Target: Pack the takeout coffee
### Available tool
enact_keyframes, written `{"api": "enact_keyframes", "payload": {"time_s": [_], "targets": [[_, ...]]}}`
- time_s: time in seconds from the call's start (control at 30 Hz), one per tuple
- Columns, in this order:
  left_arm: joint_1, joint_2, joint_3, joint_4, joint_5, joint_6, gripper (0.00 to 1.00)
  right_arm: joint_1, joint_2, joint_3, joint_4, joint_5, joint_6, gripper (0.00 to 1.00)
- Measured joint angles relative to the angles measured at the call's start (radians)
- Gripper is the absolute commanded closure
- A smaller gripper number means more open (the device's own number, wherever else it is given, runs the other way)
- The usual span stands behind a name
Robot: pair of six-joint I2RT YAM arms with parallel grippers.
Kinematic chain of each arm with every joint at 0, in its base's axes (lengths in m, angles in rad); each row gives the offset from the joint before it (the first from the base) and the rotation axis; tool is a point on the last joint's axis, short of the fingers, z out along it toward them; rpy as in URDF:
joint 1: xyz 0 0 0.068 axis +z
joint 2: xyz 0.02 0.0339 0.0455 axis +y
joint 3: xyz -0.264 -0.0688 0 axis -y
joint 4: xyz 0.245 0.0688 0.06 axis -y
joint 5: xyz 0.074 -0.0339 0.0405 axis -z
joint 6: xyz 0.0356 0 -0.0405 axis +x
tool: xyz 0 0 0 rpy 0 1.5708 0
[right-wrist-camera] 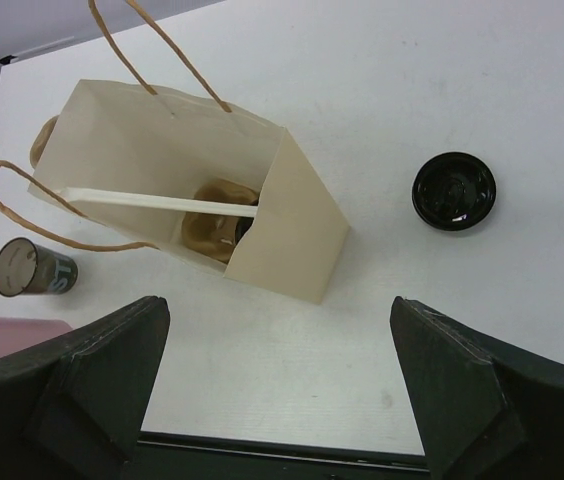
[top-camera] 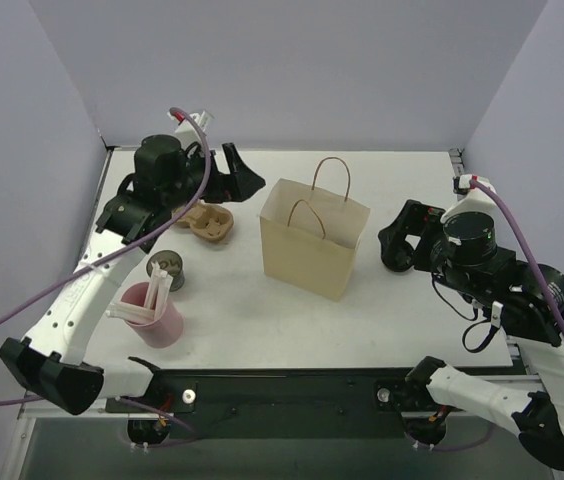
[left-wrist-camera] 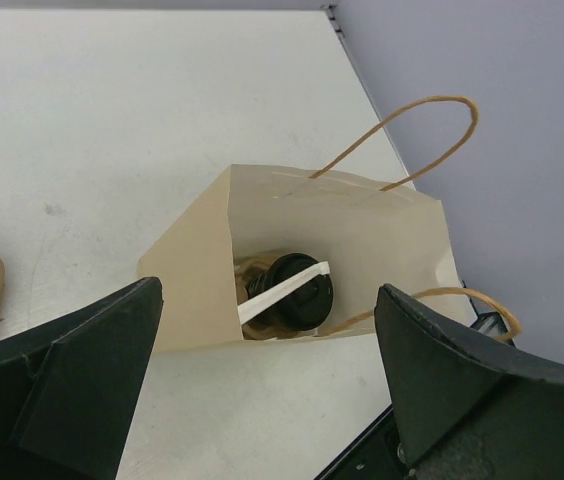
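Observation:
The takeout coffee (top-camera: pixel 167 268), a small black cup with a grey lid, stands on the table left of the tan paper bag (top-camera: pixel 312 240); it also shows in the right wrist view (right-wrist-camera: pixel 32 268). My left gripper (top-camera: pixel 240 178) is open and empty, up at the back left of the bag, and looks down into the bag's mouth (left-wrist-camera: pixel 292 220). Inside the bag sit a second black-lidded cup (left-wrist-camera: pixel 297 290) in a brown tray and a white stick (left-wrist-camera: pixel 282 292). My right gripper (top-camera: pixel 394 238) is open and empty to the right of the bag.
A brown moulded-pulp tray (top-camera: pixel 207 220) lies under my left arm. A pink cup with pale sticks (top-camera: pixel 152 315) stands near the front left. A round black lidded thing (right-wrist-camera: pixel 454 190) sits on the table by my right gripper, partly hidden in the top view.

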Motion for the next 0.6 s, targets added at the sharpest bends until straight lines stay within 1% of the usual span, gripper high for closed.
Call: {"api": "enact_keyframes", "payload": {"time_s": [0.3, 0.47, 0.6], "targets": [[0.0, -0.283, -0.203, 0.119, -0.011, 0.017, 0.03, 0.0, 0.0, 0.018, 0.014, 0.015, -0.004, 0.0], [0.0, -0.334, -0.222, 0.155, -0.009, 0.0, 0.03, 0.0, -0.017, -0.003, 0.046, 0.017, 0.008, 0.0], [0.0, -0.392, -0.298, 0.169, -0.01, -0.005, 0.03, 0.0, -0.054, -0.055, 0.053, 0.016, 0.016, 0.0]]}}
